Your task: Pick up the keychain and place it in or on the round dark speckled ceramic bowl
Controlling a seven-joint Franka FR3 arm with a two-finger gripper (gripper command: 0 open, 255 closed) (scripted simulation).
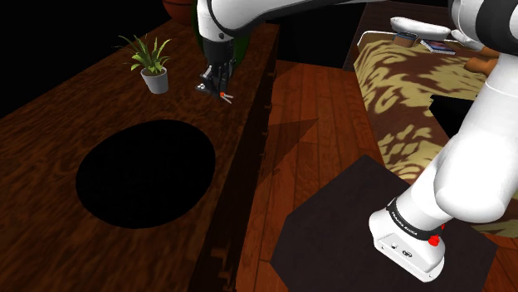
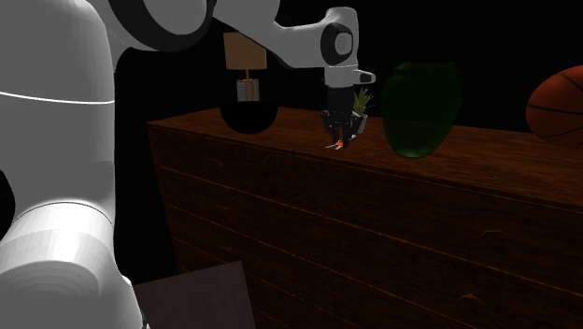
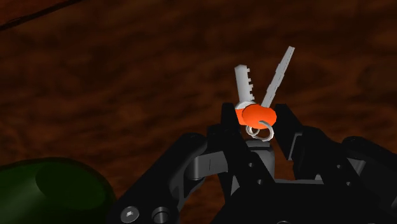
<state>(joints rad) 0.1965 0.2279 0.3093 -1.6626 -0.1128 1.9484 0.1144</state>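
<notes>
Keychain: orange fob, small wire ring, two grey keys. The keys run lengthwise straight out from the gripper, away from the hand and toward the wood grain beyond. They splay in a narrow V, one toothed edge plain. The ring sits on the hand's side of the fob.

The fingers are closed narrow on the fob, one on each flank, and it is clasped between them. Keys and ring hang free of the pads.

Shoulder view: gripper points down over the wooden dresser, near its right-hand edge. The keychain shows as an orange speck with a pale sliver at the fingertips. The round black bowl is a flat dark disc well apart from it, nearer the camera; no speckle can be made out. A potted plant stands beside the gripper, toward that view's left.

Second exterior view: gripper is low over the dresser top with the keychain at its tip. Cannot tell whether the keys touch the wood. The green vase is just to that view's right, with a basketball cut off at the frame edge. The bowl is a black blob to the left. The plant is mostly hidden behind the hand.
</notes>
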